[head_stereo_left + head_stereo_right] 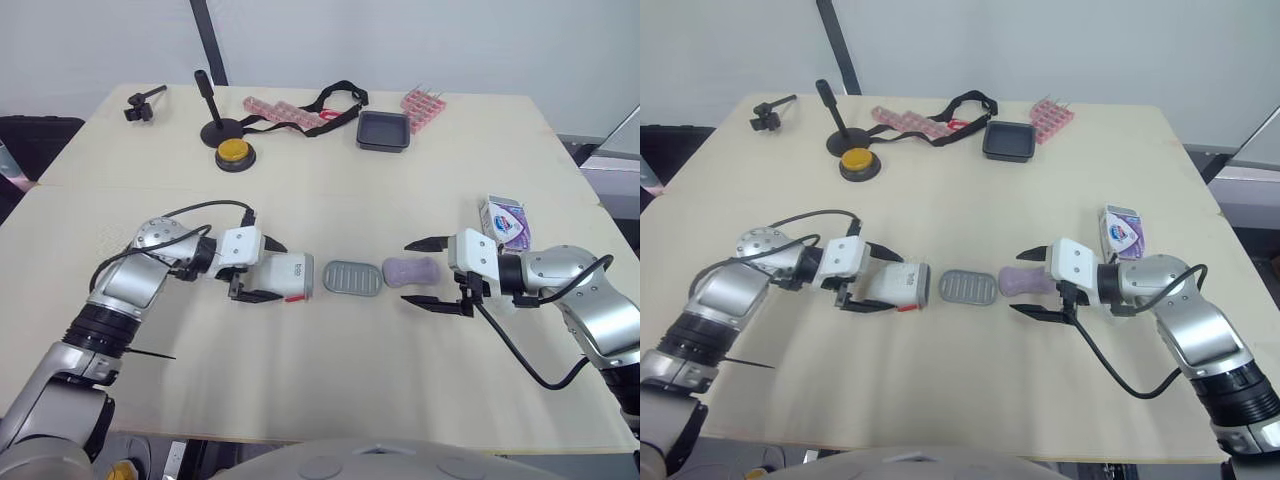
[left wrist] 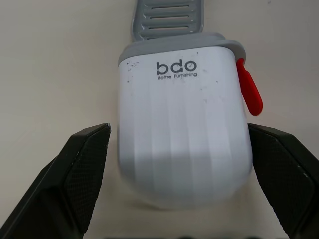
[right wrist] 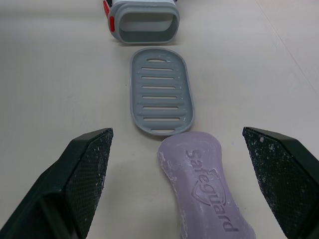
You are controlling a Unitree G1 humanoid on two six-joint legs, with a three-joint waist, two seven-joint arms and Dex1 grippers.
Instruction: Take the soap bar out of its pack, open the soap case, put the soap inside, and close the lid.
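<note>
Okay, head view: one soap bar (image 1: 406,270) lies inside the released right gripper (image 1: 412,273), long axis along its fingers, right arm nearer, and one pack (image 1: 505,220) sits back beside its wrist. Left wrist: the left gripper (image 2: 177,130) is spread, flanking the one white case (image 2: 182,149), not clamped. Right wrist: one grey slotted tray (image 3: 160,92) lies just beyond the soap, then the case mouth.

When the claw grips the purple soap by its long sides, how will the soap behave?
The soap looks stiff and solid, so it should not bend. Its smooth, rounded sides may slip in the right claw. Lying flat, it is unlikely to roll.
</note>
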